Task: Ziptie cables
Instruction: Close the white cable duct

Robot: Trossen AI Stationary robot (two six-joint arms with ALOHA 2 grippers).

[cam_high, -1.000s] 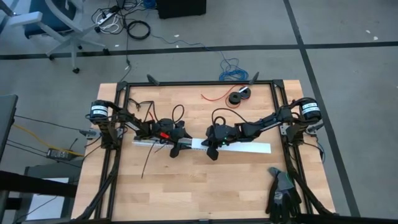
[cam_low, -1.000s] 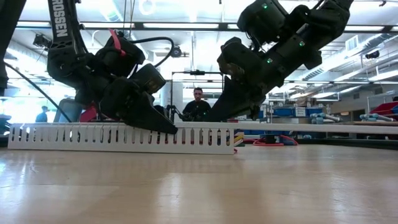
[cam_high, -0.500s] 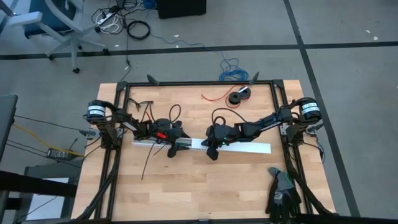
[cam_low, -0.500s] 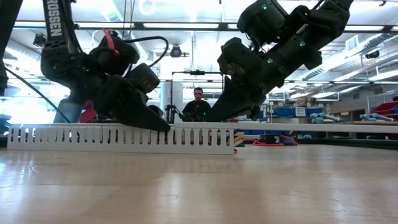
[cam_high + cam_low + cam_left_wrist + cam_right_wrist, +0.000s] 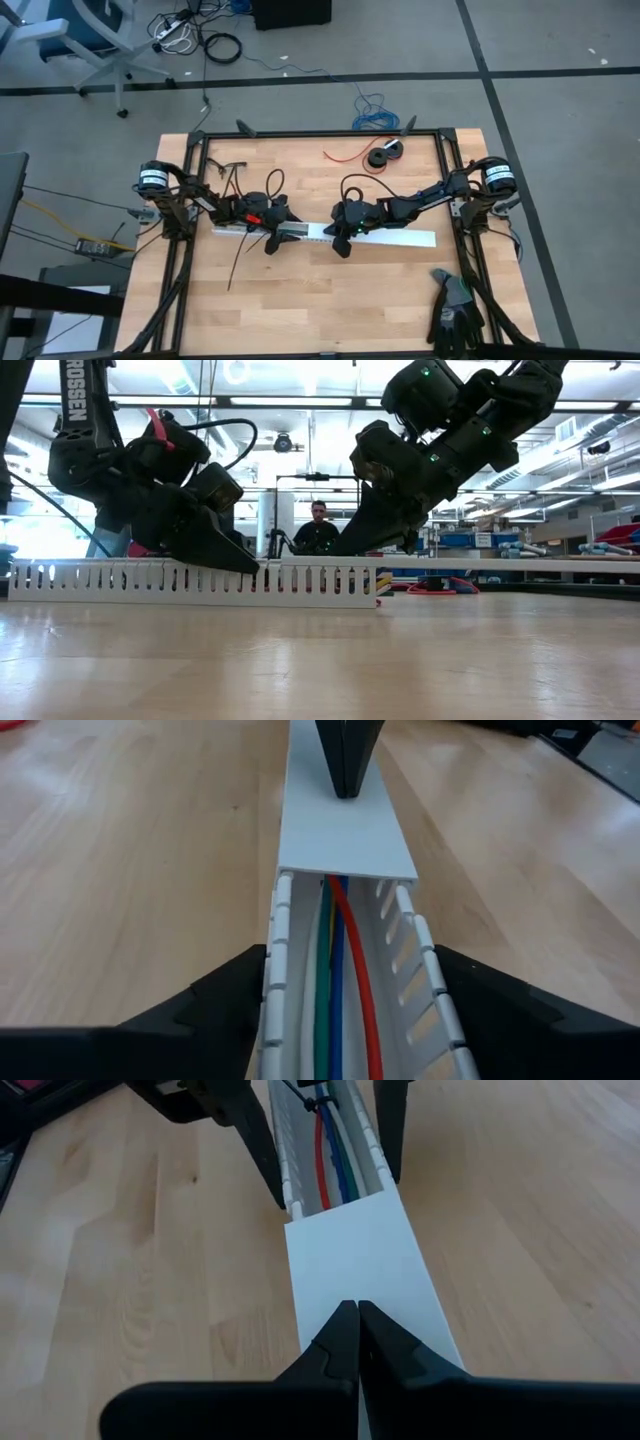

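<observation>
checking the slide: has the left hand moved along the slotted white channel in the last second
Yes. The left hand has slid left along the channel, away from the shut right hand pressing the lid.

One slotted white cable duct is lying on the worktop, one flat white cover is sitting on it, and three coloured cables (red, blue, green) are showing inside. Two end effectors are showing: left end effector, right end effector.

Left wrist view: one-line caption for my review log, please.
Left gripper open astride the slotted duct holding the cables; shut right gripper presses the white cover.
</observation>
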